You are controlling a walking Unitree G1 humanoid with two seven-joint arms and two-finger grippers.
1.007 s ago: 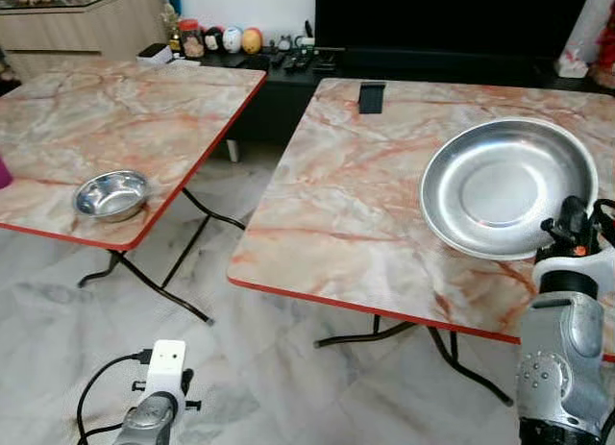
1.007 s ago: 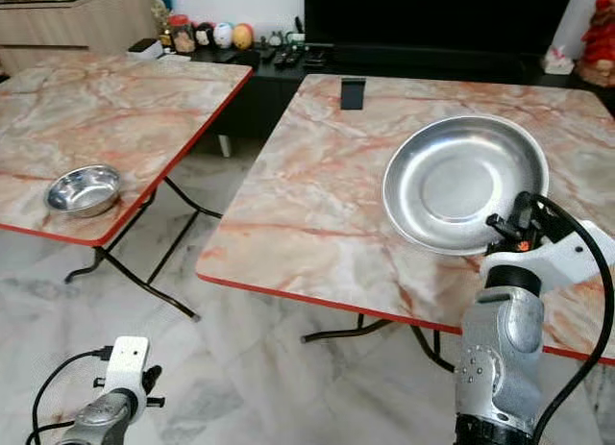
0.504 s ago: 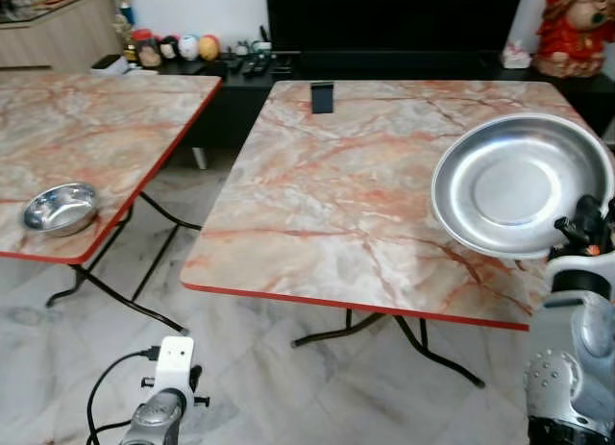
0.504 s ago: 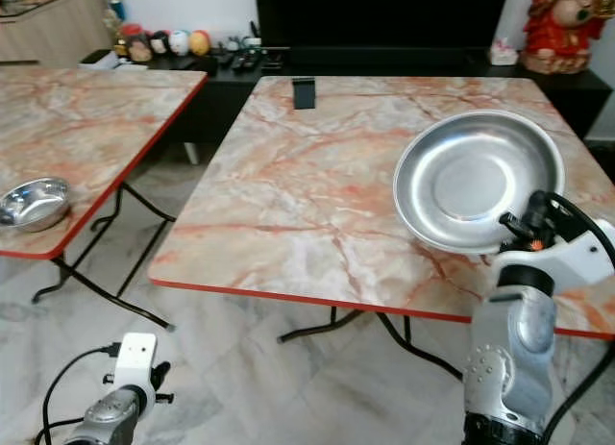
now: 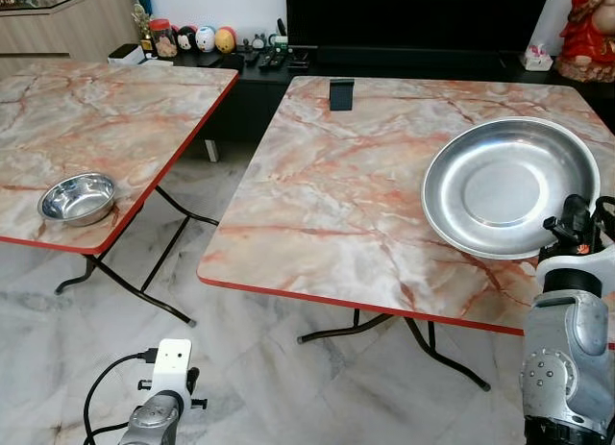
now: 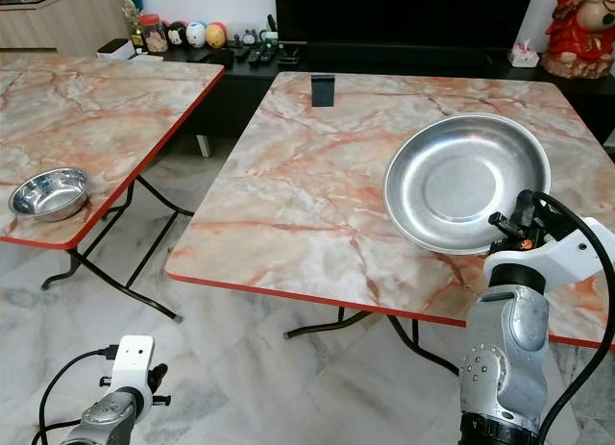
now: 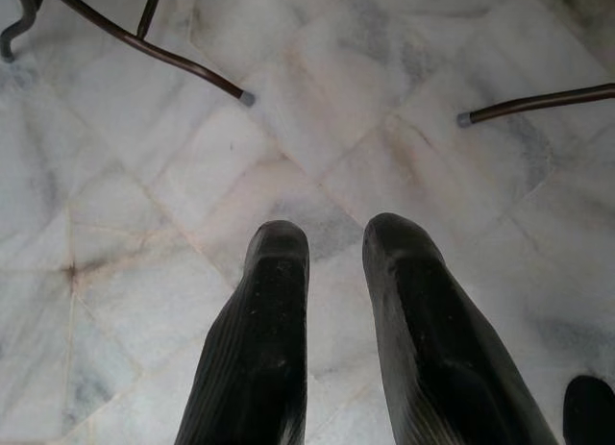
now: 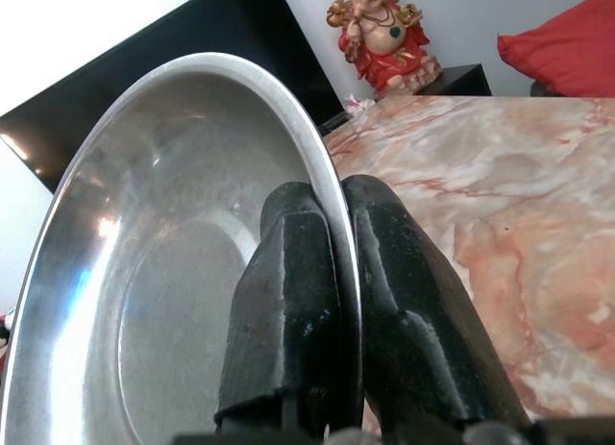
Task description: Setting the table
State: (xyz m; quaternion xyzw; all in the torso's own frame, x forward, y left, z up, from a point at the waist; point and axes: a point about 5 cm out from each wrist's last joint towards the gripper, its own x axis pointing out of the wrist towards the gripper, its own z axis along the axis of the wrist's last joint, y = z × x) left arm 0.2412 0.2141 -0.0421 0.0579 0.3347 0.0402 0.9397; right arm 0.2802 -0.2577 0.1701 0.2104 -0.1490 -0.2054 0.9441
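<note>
Now the whole head view sits further left than half a second ago, so the camera has swung back; the two tables have not moved, and the small steel bowl (image 5: pixel 77 197) on the left table (image 5: pixel 115 118) shows more fully. What matters for the task is unchanged: the right gripper (image 8: pixel 332 301) is still clenched on the near rim of the large steel plate (image 5: pixel 509 185), one black finger inside the rim and one outside, and the plate is held tilted over the near right part of the right table (image 5: pixel 336 195), well above the marble top rather than resting on it. So the plate is carried but not yet set down. The left gripper (image 7: pixel 336 272) hangs idle low over the floor (image 7: pixel 115 195), its fingers a little apart and holding nothing. For room to move: the tabletop left of the plate is bare up to a small dark object (image 5: pixel 342 93) near the far edge, and the red front edge runs close below the plate, so any set-down should go inward, away from that edge. An open gap of floor separates the two tables.
</note>
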